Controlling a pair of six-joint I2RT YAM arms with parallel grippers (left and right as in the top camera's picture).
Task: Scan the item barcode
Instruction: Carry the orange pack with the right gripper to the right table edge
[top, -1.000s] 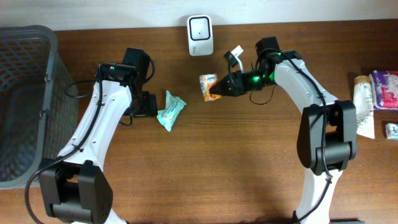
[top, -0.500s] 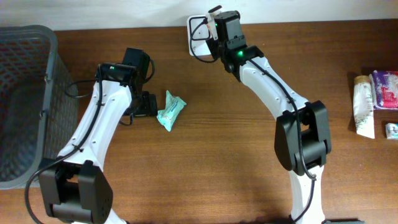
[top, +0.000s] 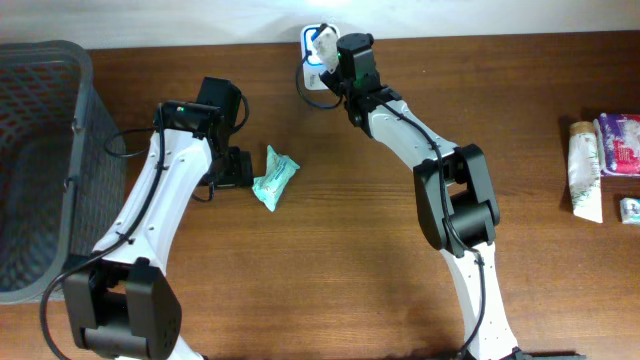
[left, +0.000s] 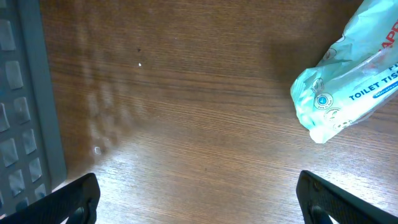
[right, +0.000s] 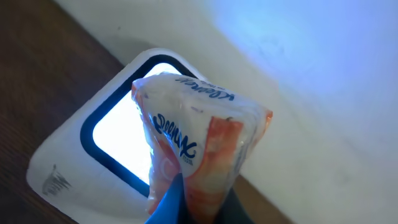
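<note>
Right gripper (right: 189, 208) pinched the pack (right: 199, 137) endwise at the scanner (right: 62, 168); I judged it soft, light, crushable. Left gripper (left: 199, 199) gaped.

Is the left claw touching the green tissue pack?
Apart. In the left wrist view, bare table shows between the open left claw and the tissue pack.

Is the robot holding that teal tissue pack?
No, the teal tissue pack lies loose on the table, apart from the open left gripper.
</note>
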